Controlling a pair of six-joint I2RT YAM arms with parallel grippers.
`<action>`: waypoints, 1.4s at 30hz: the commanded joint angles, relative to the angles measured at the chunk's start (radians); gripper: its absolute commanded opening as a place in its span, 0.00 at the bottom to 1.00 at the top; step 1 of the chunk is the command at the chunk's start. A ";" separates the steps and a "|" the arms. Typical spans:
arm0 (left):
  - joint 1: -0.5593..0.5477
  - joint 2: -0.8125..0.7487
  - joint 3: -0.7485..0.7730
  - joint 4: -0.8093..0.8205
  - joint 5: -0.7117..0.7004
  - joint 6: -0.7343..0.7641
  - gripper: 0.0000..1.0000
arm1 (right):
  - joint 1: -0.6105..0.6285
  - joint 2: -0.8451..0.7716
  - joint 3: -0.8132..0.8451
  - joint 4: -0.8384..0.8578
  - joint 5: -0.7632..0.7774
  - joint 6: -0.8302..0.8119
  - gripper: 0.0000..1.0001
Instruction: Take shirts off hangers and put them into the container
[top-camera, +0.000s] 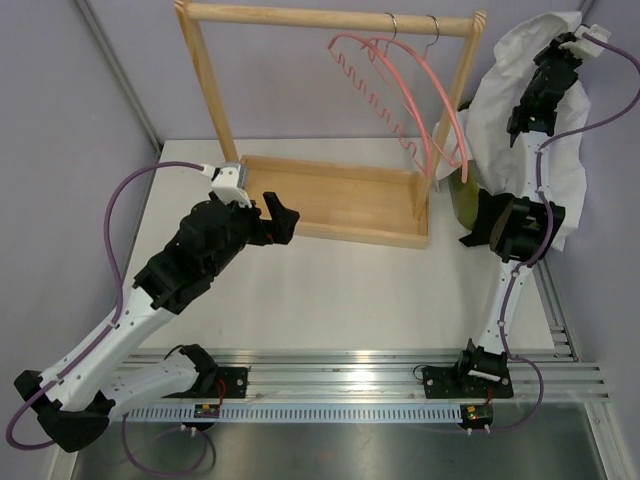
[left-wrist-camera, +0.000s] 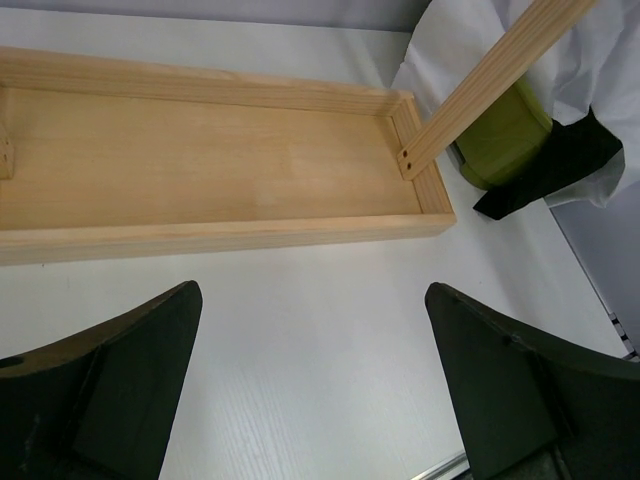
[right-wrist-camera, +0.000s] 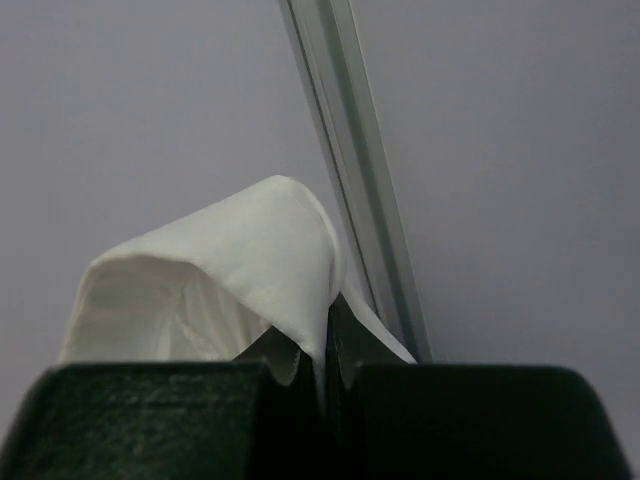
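My right gripper (top-camera: 563, 42) is raised high at the back right and is shut on a fold of the white shirt (right-wrist-camera: 250, 250). The rest of the white shirt (top-camera: 500, 100) hangs down behind the arm. It drapes over the olive-green container (left-wrist-camera: 500, 140), which shows only in part (top-camera: 462, 200). Black fabric, the black shirt (left-wrist-camera: 550, 165), hangs at the container's near side. Two bare pink hangers (top-camera: 400, 75) hang from the rack's rod. My left gripper (top-camera: 283, 218) hovers open over the table before the rack's tray, nothing between its fingers (left-wrist-camera: 130, 370).
The wooden rack (top-camera: 330, 14) stands mid-table, and its flat tray base (left-wrist-camera: 200, 160) lies just beyond my left gripper. An upright post (left-wrist-camera: 480, 90) rises at the tray's right end. Purple walls and an aluminium post (right-wrist-camera: 370, 200) close in beside the right gripper.
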 joint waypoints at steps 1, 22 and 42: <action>0.008 -0.031 -0.009 0.054 0.022 -0.018 0.99 | 0.024 -0.044 -0.023 -0.128 0.163 -0.125 0.00; 0.010 -0.135 -0.055 0.086 0.062 -0.058 0.99 | 0.082 -0.107 -0.454 -1.243 0.062 0.246 0.00; 0.010 -0.268 -0.096 0.055 0.050 -0.083 0.99 | 0.082 -0.293 -0.585 -1.200 0.025 0.244 0.99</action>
